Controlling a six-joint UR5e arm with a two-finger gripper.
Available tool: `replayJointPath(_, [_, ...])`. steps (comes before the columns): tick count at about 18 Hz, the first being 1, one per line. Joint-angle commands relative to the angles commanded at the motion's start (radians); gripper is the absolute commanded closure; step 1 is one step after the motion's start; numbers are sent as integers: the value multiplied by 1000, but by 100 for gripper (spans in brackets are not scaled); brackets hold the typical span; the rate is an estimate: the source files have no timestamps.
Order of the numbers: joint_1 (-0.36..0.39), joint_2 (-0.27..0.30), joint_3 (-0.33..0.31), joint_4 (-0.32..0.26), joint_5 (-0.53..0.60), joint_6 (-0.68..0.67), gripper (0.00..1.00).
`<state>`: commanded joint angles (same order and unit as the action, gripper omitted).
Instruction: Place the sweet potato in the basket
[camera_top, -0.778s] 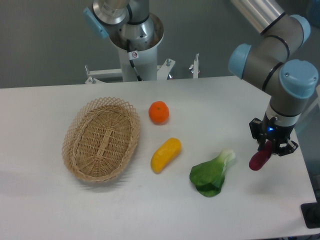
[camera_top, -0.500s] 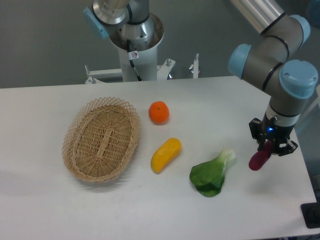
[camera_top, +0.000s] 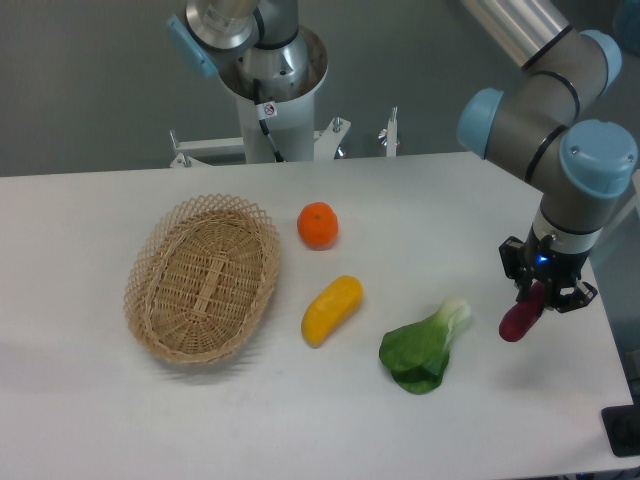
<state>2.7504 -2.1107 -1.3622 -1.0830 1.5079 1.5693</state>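
Gripper (camera_top: 537, 296) clamped on the upper end of the sweet potato (camera_top: 519, 317), at the right side of the table (camera_top: 90, 420); lower end of the tuber hanging tilted below the fingers, well clear of the surface. Basket (camera_top: 203, 277) well apart, at the far left; orange fruit (camera_top: 318, 225), yellow vegetable (camera_top: 332, 309) and leafy green (camera_top: 423, 347) lying between.

Likely light, stiff and firm; smooth skin and rounded ends, so probably prone to slipping or pivoting under an end grip; not fragile under moderate squeeze. Better taken near the middle, across the narrow width; with the present end hold, a slow, level carry over the greens advisable.
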Motion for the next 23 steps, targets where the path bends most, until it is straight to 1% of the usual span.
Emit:
replayJointPath(12, [-3,9,-31,5,-6,0,66])
replayJointPath(17, [-43,17,-57,26,-6,-31,66])
replayJointPath(20, [-73,24,-72,29,-3,-78,65])
replayJointPath(23, [-116,38,-98,52,-3,-147,66])
